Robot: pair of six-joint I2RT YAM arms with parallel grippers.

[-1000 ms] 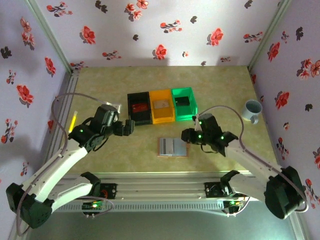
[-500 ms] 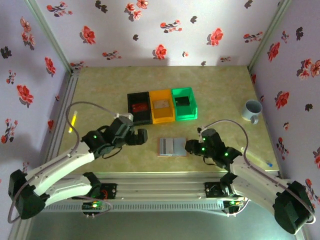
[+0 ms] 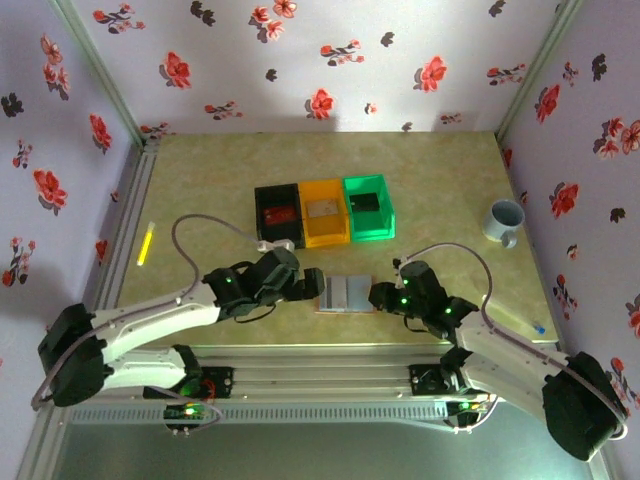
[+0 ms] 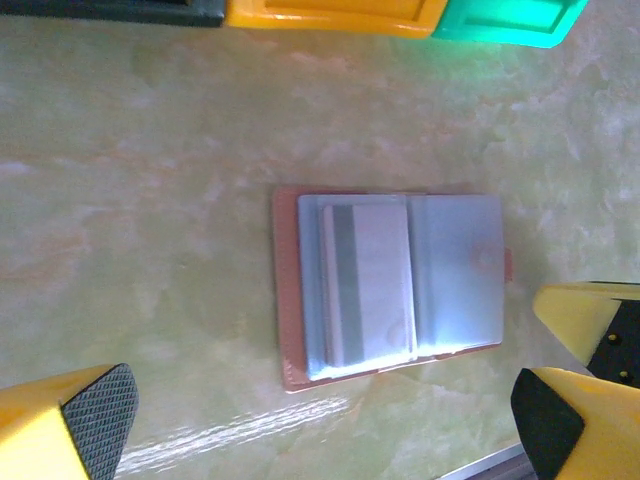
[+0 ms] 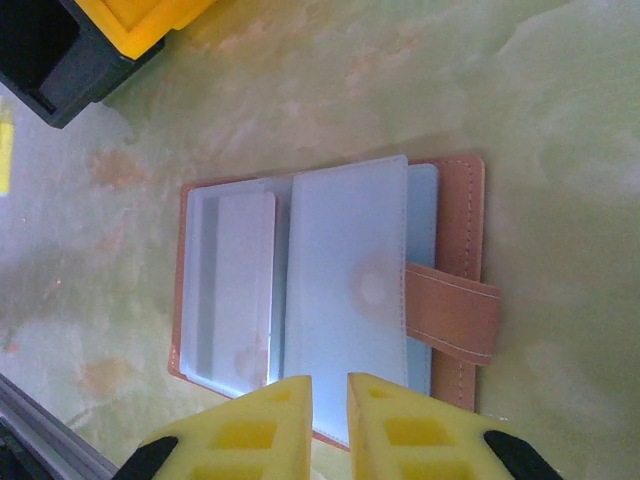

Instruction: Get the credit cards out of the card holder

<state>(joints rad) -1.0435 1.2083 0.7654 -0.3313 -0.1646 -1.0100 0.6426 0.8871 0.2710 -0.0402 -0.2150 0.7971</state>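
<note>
Pinkish-brown on its rim and pale grey-blue inside, the card holder (image 3: 347, 294) lies open and flat on the table, a little toward six o'clock from the middle. A credit card (image 4: 365, 285) with a grey stripe sits in one clear pocket, and the brown clasp strap (image 5: 450, 310) is folded over the opposite edge.

At its nine o'clock the left gripper (image 3: 312, 287) hangs with its fingers spread wide, but narrower than the holder. At three o'clock the right gripper (image 3: 377, 296) has its yellow fingers (image 5: 400, 425) drawn almost together with only a thin slit between them, right at the holder's edge; I cannot tell whether they touch it.

Toward twelve o'clock stand a black bin (image 3: 278, 215), an orange bin (image 3: 324, 210) and a green bin (image 3: 367, 205), side by side and touching. A blue-grey mug (image 3: 503, 220) sits at two o'clock, and a thin yellow stick (image 3: 146, 243) at ten, by the edge.

The tabletop (image 3: 200, 170) is mottled yellow-green and glossy. Pale lilac walls (image 3: 300, 60) with red and black flowers close it in.
</note>
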